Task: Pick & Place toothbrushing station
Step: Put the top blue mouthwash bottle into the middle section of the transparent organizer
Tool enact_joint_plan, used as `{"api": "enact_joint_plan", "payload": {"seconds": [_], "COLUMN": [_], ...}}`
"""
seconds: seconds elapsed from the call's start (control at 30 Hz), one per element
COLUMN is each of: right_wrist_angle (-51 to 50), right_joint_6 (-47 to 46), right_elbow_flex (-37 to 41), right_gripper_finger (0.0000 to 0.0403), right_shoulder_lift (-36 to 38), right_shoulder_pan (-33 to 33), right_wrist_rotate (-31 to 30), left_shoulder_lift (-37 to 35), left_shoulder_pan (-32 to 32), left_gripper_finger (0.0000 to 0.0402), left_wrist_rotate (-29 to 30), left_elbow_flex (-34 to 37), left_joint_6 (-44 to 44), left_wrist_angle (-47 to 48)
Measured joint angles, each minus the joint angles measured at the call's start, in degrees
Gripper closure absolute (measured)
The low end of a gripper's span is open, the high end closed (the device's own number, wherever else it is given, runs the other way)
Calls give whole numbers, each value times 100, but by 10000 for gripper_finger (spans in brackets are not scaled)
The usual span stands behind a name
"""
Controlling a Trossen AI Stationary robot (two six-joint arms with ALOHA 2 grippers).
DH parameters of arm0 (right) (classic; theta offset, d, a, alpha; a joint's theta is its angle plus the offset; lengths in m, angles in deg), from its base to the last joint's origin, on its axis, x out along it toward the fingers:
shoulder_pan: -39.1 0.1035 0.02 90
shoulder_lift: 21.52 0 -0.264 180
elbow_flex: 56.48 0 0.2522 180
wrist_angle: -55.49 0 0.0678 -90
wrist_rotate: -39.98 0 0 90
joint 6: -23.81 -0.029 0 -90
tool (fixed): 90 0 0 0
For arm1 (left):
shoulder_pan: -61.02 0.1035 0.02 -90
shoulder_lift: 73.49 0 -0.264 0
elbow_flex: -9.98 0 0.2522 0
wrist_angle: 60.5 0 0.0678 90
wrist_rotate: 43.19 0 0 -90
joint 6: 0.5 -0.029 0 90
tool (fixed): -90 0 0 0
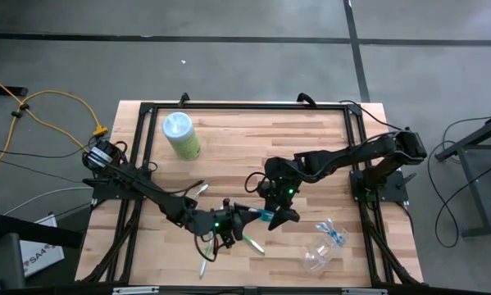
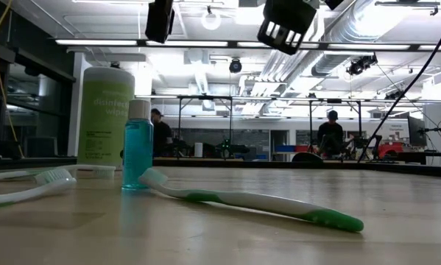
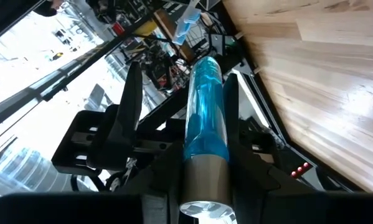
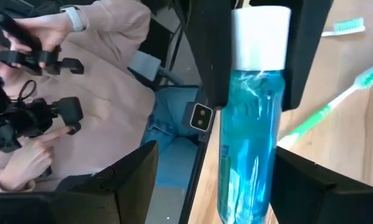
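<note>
My left gripper [image 1: 245, 215] is high over the near part of the wooden table [image 1: 253, 147]. It pinches the small blue tube [image 4: 248, 143] at its white cap end. The two dark fingers [image 4: 205, 56] press on the cap from both sides. The tube is up off the table, between my two grippers.

My right gripper [image 1: 276, 215] is just beside my left one and faces it. Its fingers [image 4: 133, 177] are spread wide. The far end of the tube sits in the gap between them. In the right wrist view, they do not touch the tube.

A green and white toothbrush [image 1: 253, 244] lies on the table near my left gripper. One more green one lies by the near edge. A pale toothbrush [image 1: 199, 190] lies a bit farther in, by my left arm.

The clear plastic cup [image 1: 320, 256] lies on its side near the right front corner. A blue and white thing [image 1: 335, 233] lies just beside it.

The pale-green canister [image 1: 180, 135] with the light-blue lid stands at the far left, well apart from my grippers.

A person [image 4: 80, 93] in a pink top sits past the table edge and holds dark handles.
</note>
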Motion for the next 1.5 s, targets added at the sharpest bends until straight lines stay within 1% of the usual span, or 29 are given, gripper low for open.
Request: {"api": "enact_joint_plan", "payload": {"seconds": [0.13, 0.3, 0.43, 0.63, 0.77, 0.87, 1.03, 1.2, 1.37, 1.5], "right_wrist_angle": [-211, -222, -175, 175, 305, 327, 566, 633, 640, 640], "right_joint_6": [-5, -9, 25, 86, 80, 112, 5, -130, -163, -170], "right_elbow_flex": [0, 0, 0, 2, 4, 4, 6, 9, 9, 9], "right_gripper_finger": [149, 152, 171, 204, 218, 221, 220, 224, 244, 275], "right_shoulder_lift": [0, 0, 0, 0, 0, 0, -2, -4, -4, -4], "right_shoulder_pan": [0, 2, 1, -77, -87, -87, -87, -87, -87, -87], "right_wrist_rotate": [-34, -24, -22, -13, -5, -20, -5, 10, -12, -30], "left_shoulder_lift": [2, 2, 2, 2, 2, 2, 2, 0, 0, 0], "left_shoulder_pan": [3, 1, -1, -1, 3, 12, 25, 41, 42, 42], "left_gripper_finger": [312, 312, 312, 312, 312, 312, 312, 313, 313, 313], "left_wrist_rotate": [1, 18, 18, -95, -112, -149, -389, -409, -402, -401], "left_elbow_flex": [0, 2, 1, 2, 2, 0, 2, 0, 0, 0], "left_joint_6": [-16, -18, -18, -16, -14, -16, 28, 22, 26, 26], "left_wrist_angle": [36, 34, 15, -15, -19, -4, -4, -3, -4, -10]}}
